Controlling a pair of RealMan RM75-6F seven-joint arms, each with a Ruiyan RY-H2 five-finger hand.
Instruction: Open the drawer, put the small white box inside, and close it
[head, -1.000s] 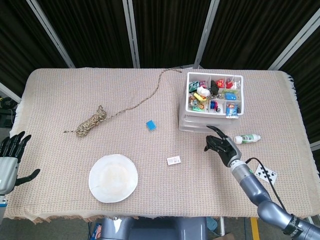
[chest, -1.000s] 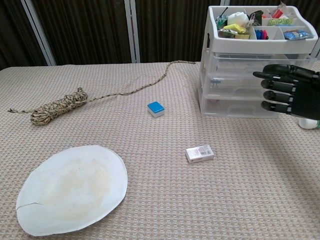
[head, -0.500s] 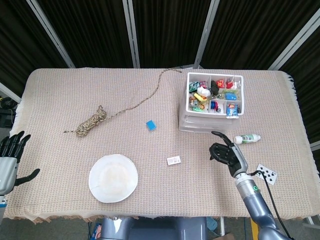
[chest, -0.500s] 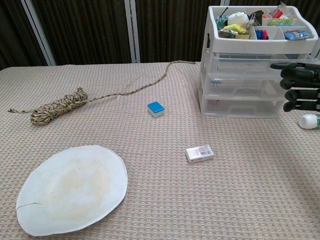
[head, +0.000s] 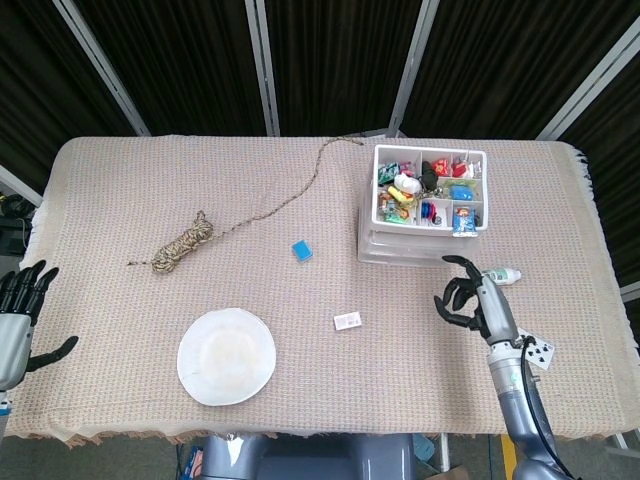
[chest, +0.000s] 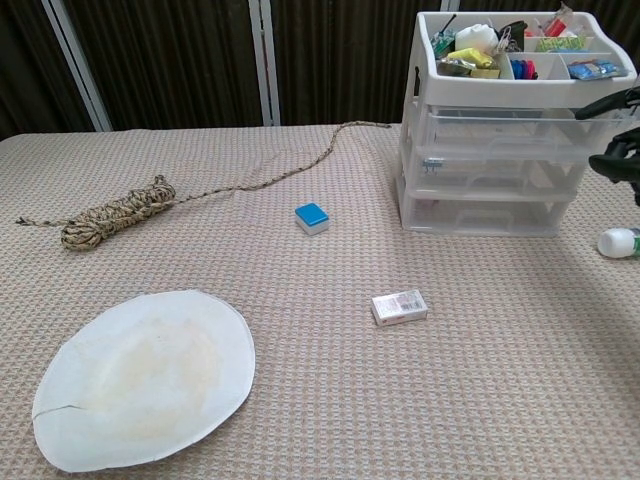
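No legible text, brand or number appears in either view. The small white box (chest: 400, 307) carries red and dark printing on its top face, too small to read. The playing card (head: 538, 350) on the counter (head: 120, 200) shows black pips; no rank index can be read. Packets in the organiser's top tray (chest: 600, 85) bear coloured print, also unreadable.

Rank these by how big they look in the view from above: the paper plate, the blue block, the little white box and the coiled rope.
1. Paper plate, clearly largest.
2. Coiled rope, its bundle alone, leaving out the trailing tail.
3 and 4. Small white box and blue block look alike, too close to rank.
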